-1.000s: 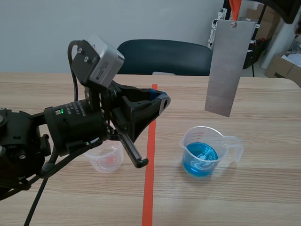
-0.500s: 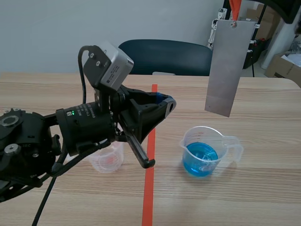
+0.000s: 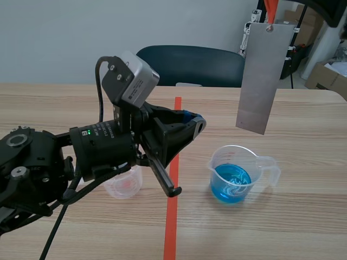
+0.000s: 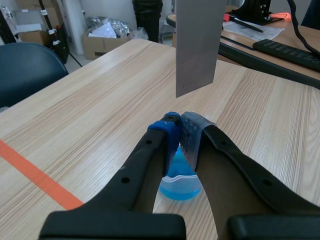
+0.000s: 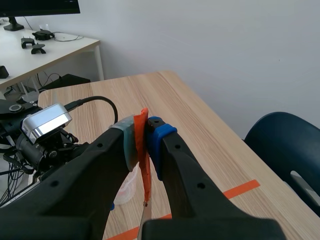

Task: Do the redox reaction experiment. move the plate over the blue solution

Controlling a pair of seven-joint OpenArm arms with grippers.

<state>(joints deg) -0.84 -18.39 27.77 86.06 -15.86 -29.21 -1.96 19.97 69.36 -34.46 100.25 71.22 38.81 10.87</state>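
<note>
A grey metal plate [image 3: 261, 76] hangs upright from an orange-red tag [image 3: 270, 12] at the upper right, over the table a little beyond the beaker. My right gripper [image 5: 142, 135] is shut on that tag [image 5: 145, 160]. The clear beaker of blue solution [image 3: 236, 174] stands on the table right of the tape line. My left gripper [image 3: 191, 122] is raised left of the beaker, shut on nothing; its pads [image 4: 189, 131] meet. In the left wrist view the plate [image 4: 197, 45] hangs ahead of it and the beaker [image 4: 179, 179] lies under it.
A small clear cup [image 3: 123, 183] with a reddish trace sits under the left arm. A dark chair [image 3: 190, 65] stands behind the table. Cardboard boxes [image 3: 325, 76] lie at the far right. The table edge [image 3: 325, 91] runs behind the plate.
My left arm has shifted to the right and slightly down, its gripper nearer the beaker. The plate and beaker have not moved.
</note>
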